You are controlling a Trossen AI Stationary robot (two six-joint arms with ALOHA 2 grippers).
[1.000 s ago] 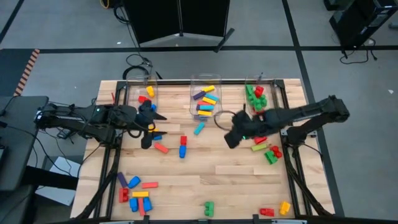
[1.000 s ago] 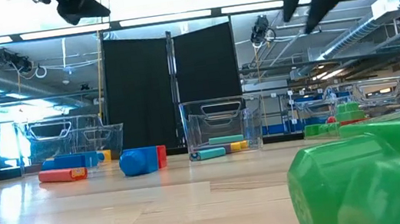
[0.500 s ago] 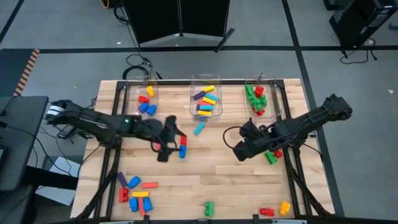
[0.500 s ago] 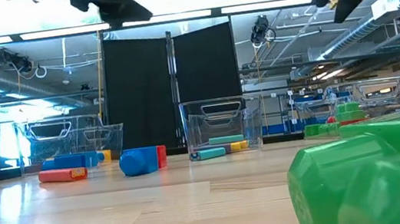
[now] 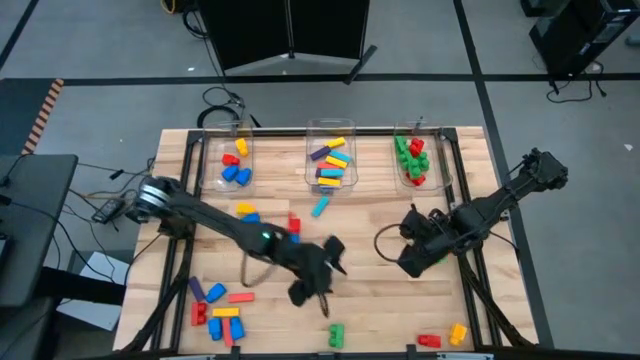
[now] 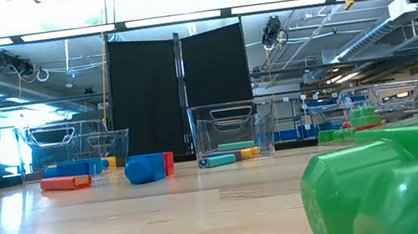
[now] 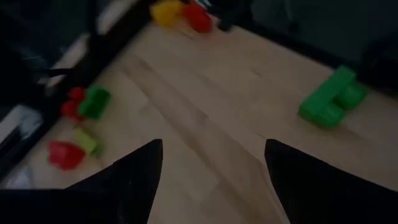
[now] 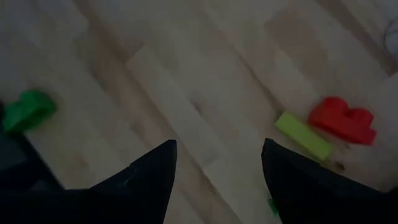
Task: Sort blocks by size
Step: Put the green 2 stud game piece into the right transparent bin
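Blocks lie all over the table [image 5: 400, 290], so start with what sits nearest its front edge: the green block [image 5: 336, 335] at front centre, which fills the corner of the low view, and the red and yellow pair [image 5: 443, 337] at the front right. At the front left a cluster of blue, red, yellow and purple blocks [image 5: 217, 310] waits.

Your left gripper [image 5: 316, 283] hangs just behind the green block, jaws spread wide and empty, and its wrist view has that block off to one side ahead. That looks like your target, I judge. Swing until the block sits between the two fingers [image 7: 134, 180], line the jaws across its narrower sides, then come straight down; a slanted descent would likely nudge it off the front edge.

Your right gripper [image 5: 418, 258] hovers mid-right, jaws parted and holding nothing. Its wrist view shows a red block [image 8: 343, 119] touching a lime-green long one [image 8: 303, 135]. Pick only one: approach from the free side so the neighbour is not dragged along.

Farther back, a cyan block [image 5: 320, 207] and red and blue ones [image 5: 292, 228] lie before the bins. At the far edge stand the left bin [image 5: 232, 160], middle bin [image 5: 333, 160] and right bin [image 5: 413, 157]; judge each block's size against what is inside before you release.
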